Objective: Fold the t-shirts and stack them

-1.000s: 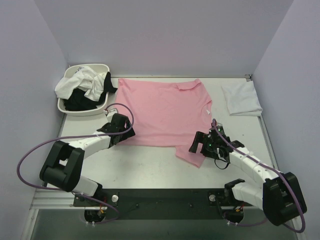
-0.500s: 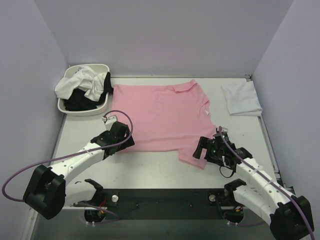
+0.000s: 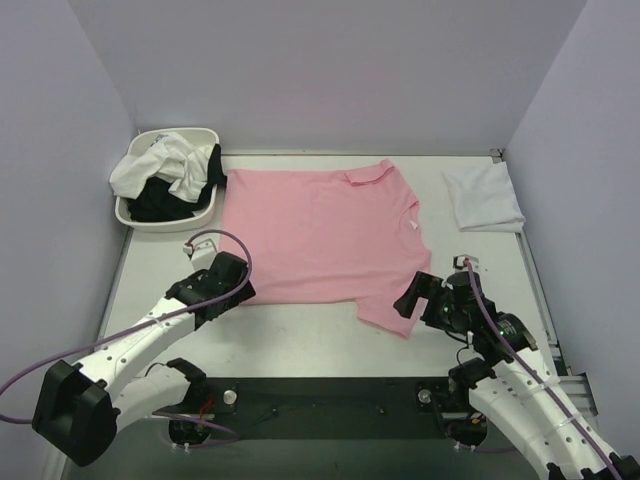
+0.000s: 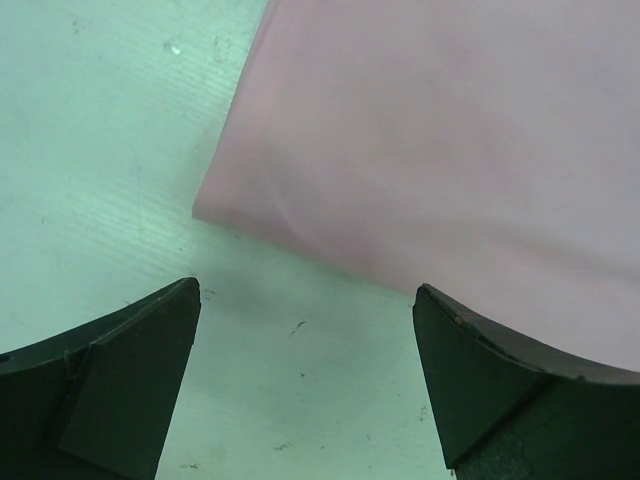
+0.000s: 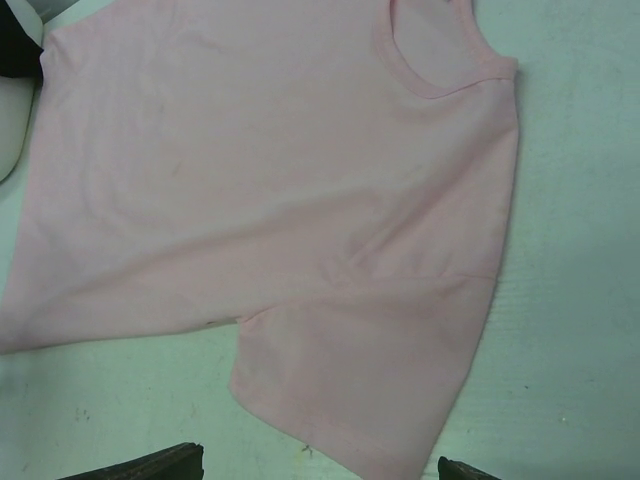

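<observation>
A light pink t-shirt [image 3: 320, 235] lies spread flat in the middle of the table, its collar toward the right. My left gripper [image 3: 236, 289] is open and empty just off the shirt's near left corner [image 4: 225, 205]. My right gripper [image 3: 415, 298] is open and empty beside the near sleeve [image 5: 370, 380]. A folded white t-shirt [image 3: 483, 198] lies at the back right. More white and black shirts [image 3: 170, 172] are heaped in the basin.
A white oval basin [image 3: 152, 216] stands at the back left by the left wall. Grey walls close the table at the left, back and right. A black rail [image 3: 330, 393] runs along the near edge between the arm bases.
Both arms have drawn back toward the near edge, off the pink shirt. The shirt now lies a little closer to the table's near edge.
</observation>
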You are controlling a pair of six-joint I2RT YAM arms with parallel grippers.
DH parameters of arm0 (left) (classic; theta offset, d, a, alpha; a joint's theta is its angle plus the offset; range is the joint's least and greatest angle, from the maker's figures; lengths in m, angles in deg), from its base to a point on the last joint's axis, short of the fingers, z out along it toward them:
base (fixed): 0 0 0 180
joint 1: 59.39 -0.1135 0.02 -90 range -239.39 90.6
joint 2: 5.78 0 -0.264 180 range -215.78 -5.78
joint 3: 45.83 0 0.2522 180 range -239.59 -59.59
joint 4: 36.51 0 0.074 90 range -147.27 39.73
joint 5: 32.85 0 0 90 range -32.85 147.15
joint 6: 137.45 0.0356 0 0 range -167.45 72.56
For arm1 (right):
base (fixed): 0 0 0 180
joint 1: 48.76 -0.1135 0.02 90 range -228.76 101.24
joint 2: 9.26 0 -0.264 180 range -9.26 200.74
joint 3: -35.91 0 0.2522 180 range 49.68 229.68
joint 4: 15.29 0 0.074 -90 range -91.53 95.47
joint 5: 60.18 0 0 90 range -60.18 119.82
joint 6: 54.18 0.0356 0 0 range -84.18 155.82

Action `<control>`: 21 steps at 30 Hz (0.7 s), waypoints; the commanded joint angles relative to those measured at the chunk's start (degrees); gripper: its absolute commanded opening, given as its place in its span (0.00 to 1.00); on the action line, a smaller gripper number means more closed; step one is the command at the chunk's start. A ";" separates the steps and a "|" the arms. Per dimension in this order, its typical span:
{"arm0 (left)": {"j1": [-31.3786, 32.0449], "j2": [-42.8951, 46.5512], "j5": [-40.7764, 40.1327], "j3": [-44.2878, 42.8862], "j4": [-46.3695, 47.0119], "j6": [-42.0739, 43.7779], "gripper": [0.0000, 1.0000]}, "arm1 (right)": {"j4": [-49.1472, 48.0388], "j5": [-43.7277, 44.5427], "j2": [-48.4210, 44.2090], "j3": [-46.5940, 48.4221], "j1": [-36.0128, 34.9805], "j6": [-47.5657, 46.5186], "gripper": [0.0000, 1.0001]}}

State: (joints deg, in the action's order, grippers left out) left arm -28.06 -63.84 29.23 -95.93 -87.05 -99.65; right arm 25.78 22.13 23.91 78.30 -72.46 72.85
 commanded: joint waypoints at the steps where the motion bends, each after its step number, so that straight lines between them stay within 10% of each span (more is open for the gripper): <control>1: -0.22 -0.91 -1.52 2.58 -2.52 -5.53 0.98 | 3.10 1.00 -1.88 0.56 -0.38 0.41 1.00; 21: -17.27 6.91 17.81 12.26 20.40 -5.71 0.90 | -4.00 7.15 0.72 4.06 -0.47 -2.32 1.00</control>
State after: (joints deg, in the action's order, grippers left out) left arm -45.13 -57.48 40.99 -83.04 -77.54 -104.63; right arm 28.12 23.16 20.54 78.32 -72.48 72.24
